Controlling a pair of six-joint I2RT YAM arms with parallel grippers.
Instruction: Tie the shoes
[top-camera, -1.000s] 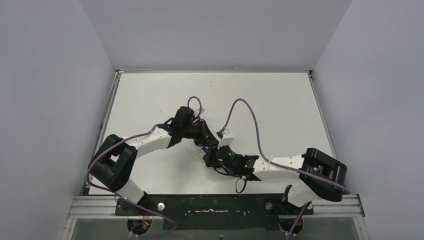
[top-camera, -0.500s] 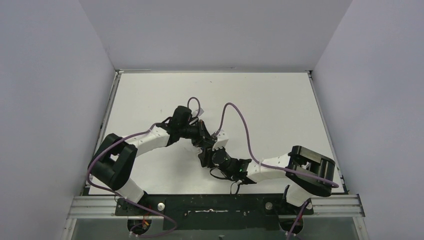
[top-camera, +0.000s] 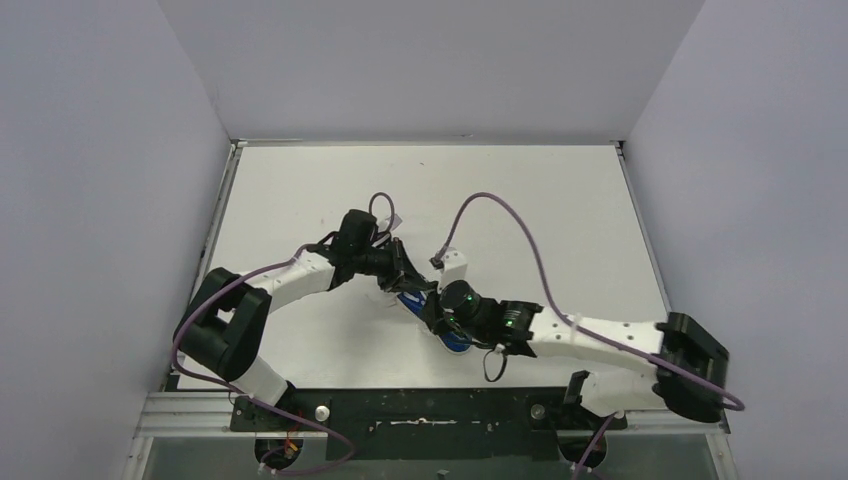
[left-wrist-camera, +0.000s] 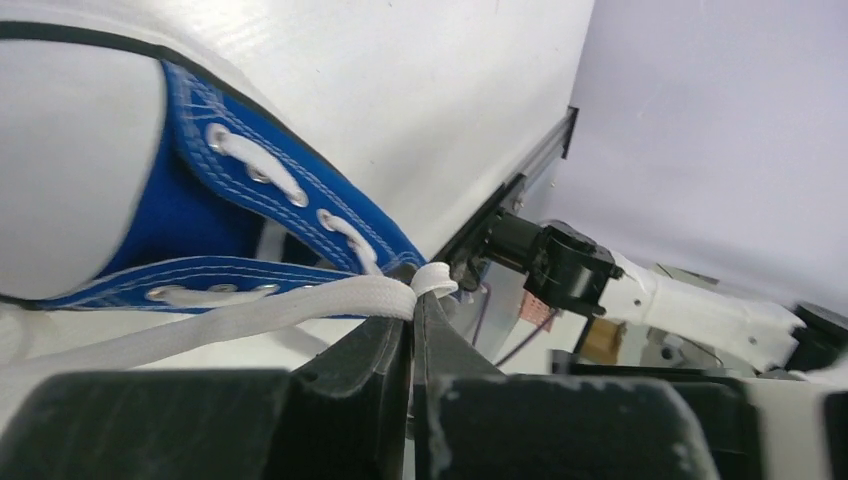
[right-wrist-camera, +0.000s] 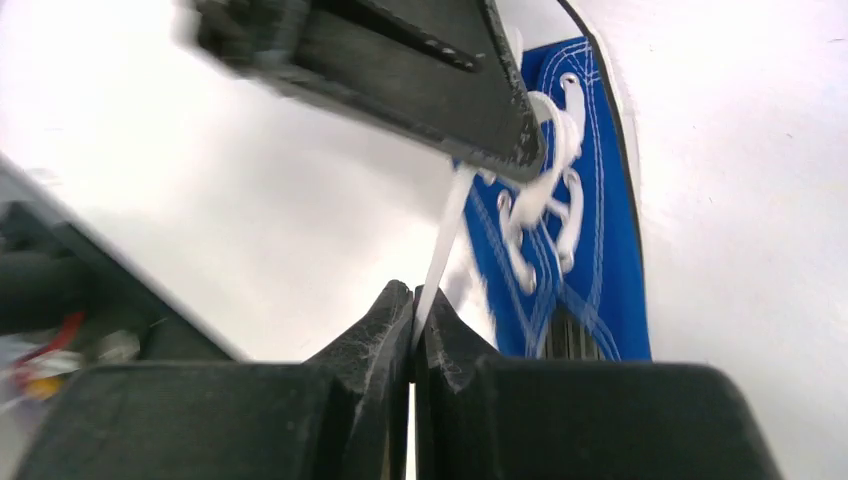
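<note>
A small blue sneaker (top-camera: 452, 340) with a white sole rim lies near the table's front middle, mostly hidden under the two grippers in the top view. It also shows in the left wrist view (left-wrist-camera: 260, 190) and in the right wrist view (right-wrist-camera: 590, 230). My left gripper (left-wrist-camera: 413, 290) is shut on a white lace (left-wrist-camera: 300, 310) that runs left past the eyelets. My right gripper (right-wrist-camera: 413, 300) is shut on another white lace (right-wrist-camera: 445, 235) stretched taut up to the shoe's eyelets. In the top view the left gripper (top-camera: 408, 278) and right gripper (top-camera: 432, 312) sit close together over the shoe.
The white table (top-camera: 560, 220) is walled at the back and both sides. Purple cables (top-camera: 500, 215) arch over both arms. The left arm's gripper body (right-wrist-camera: 380, 70) hangs just above the lace in the right wrist view. The right arm (left-wrist-camera: 680, 300) shows in the left wrist view.
The right arm has stretched out, its elbow swinging right toward the table's front corner, with the wrist shifting slightly right. The left gripper has edged slightly left. More of the blue shoe shows.
</note>
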